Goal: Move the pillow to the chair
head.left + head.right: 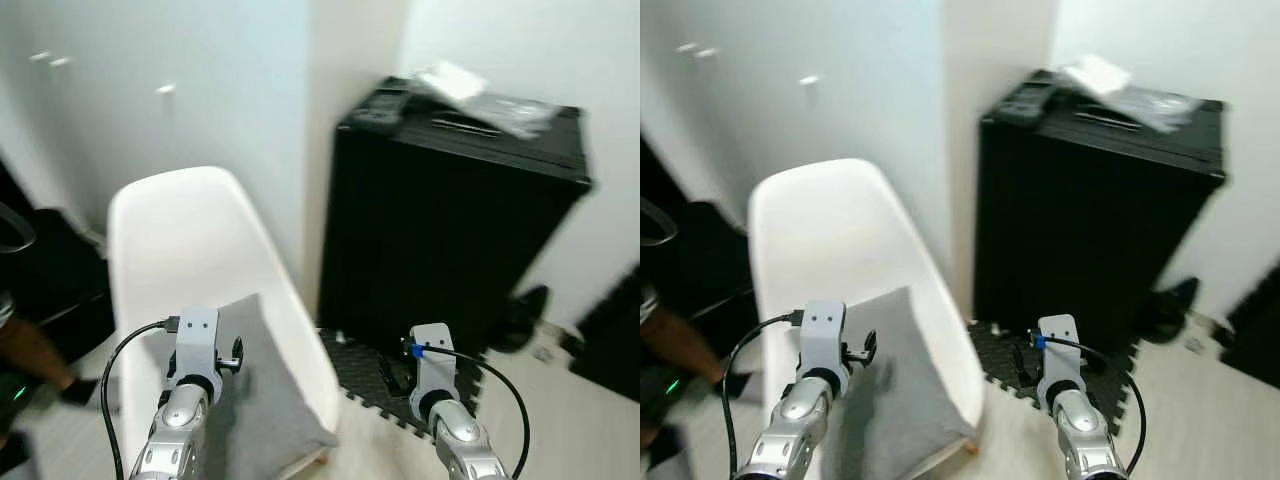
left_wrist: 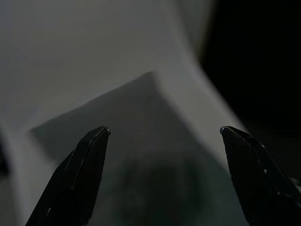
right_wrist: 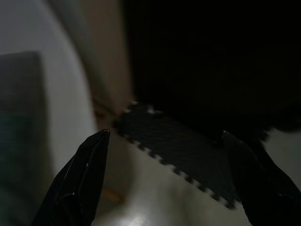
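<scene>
A grey pillow (image 1: 260, 390) lies on the seat of a white shell chair (image 1: 190, 250), leaning toward the seat's right edge. My left gripper (image 2: 164, 134) hangs open above the pillow (image 2: 141, 155), with nothing between its black fingers (image 2: 80, 174). The left arm's wrist (image 1: 195, 365) rises in front of the chair seat. My right gripper (image 3: 164, 136) is open too, over the floor to the right of the chair, holding nothing. Its wrist (image 1: 432, 375) stands in front of the black cabinet.
A tall black cabinet (image 1: 450, 220) stands right of the chair against a white wall, with papers (image 1: 480, 95) on top. Dark foam mat tiles (image 3: 188, 146) lie on the pale floor at its foot. Dark furniture (image 1: 50, 270) sits at the left.
</scene>
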`<state>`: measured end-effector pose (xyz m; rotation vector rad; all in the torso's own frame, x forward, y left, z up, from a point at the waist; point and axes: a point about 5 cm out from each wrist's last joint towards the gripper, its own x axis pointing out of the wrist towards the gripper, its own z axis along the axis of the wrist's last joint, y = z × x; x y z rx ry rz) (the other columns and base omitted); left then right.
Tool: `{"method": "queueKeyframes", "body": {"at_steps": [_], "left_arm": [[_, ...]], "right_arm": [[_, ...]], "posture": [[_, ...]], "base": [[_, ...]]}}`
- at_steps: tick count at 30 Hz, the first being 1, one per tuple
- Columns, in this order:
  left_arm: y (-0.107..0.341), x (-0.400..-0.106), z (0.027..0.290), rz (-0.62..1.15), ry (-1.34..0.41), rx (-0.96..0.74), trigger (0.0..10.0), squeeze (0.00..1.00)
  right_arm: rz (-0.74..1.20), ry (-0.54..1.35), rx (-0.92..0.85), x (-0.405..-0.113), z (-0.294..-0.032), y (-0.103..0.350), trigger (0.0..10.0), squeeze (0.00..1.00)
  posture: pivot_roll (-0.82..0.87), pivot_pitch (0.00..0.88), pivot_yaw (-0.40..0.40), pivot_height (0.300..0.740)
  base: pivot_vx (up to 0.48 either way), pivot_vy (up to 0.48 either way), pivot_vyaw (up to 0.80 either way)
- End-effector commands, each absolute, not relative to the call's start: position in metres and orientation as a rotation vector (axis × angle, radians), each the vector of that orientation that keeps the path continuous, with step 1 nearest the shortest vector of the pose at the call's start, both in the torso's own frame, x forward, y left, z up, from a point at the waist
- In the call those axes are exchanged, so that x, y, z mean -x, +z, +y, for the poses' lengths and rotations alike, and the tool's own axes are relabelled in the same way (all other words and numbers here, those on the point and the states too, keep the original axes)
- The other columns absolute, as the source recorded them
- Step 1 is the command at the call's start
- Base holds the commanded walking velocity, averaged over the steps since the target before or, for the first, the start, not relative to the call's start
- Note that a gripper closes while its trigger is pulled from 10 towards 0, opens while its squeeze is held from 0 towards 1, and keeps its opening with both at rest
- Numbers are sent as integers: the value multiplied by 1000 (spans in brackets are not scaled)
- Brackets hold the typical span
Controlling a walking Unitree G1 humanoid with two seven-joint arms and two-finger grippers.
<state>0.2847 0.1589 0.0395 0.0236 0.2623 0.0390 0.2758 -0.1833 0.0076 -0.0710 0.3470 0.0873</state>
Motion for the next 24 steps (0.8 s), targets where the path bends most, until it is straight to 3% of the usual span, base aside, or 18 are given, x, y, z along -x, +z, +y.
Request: {"method": "queueKeyframes", "body": {"at_steps": [1, 24], "left_arm": [[36, -282, 160, 273, 38, -30, 10000, 0], [36, -287, 161, 282, 28, -33, 10000, 0]], "right_arm": [[360, 72, 51, -272, -184, 3, 10000, 0], [352, -3, 64, -275, -201, 6, 10000, 0]], "posture": [[26, 91, 1, 740], [29, 86, 20, 740]], "base": [[0, 0, -800], [0, 0, -800]]}}
